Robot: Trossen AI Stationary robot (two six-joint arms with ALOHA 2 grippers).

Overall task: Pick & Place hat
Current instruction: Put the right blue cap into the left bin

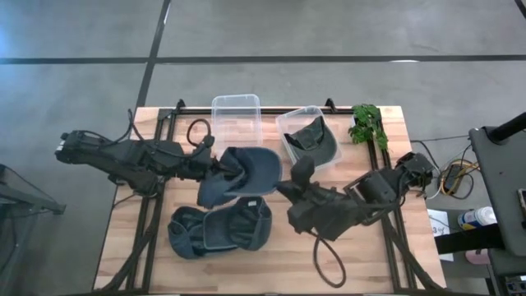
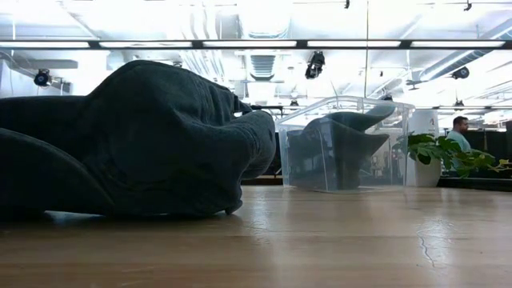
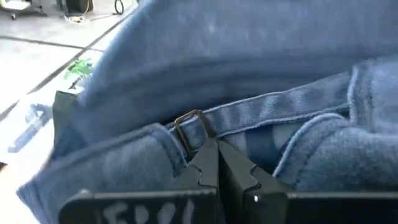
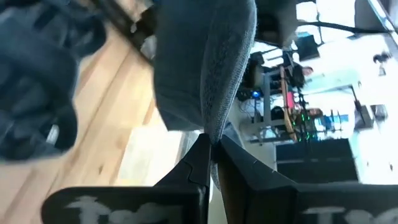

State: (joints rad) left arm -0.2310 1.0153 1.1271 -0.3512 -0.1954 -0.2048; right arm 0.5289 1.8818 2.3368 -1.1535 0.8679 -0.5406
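Observation:
A dark blue hat (image 1: 243, 173) hangs over the table's middle, between my two arms. My left gripper (image 1: 215, 166) comes from the table's left and is shut on this hat's back strap. My right gripper (image 1: 289, 182) comes from the right and is shut on a stitched grey-blue brim (image 4: 205, 62); whether that brim belongs to the same hat, I cannot tell. More dark hats (image 1: 220, 226) lie in a heap near the front edge and fill the left of the low view (image 2: 144, 136). Another hat (image 1: 311, 136) sits in a clear bin. My left gripper pinches the hat's back strap (image 3: 208, 124) between its two fingers, right beside the brass buckle (image 3: 189, 127). The fingers lie across the strap, coming nearly level from the table's left. The hat is lifted above the table. My right gripper pinches the brim's stitched edge (image 4: 214, 127) between its two fingertips, with one finger on each face. It comes from the table's right, slanting a little downward. The brim stands up beyond the fingers, clear of the wood.
Two clear bins stand at the back: an empty one (image 1: 237, 115) and the one holding a hat (image 1: 288, 123). A green plant (image 1: 367, 123) sits at the back right corner. A black cable loop (image 1: 329, 259) lies near the front right. A person shows in the room beyond (image 2: 459, 128).

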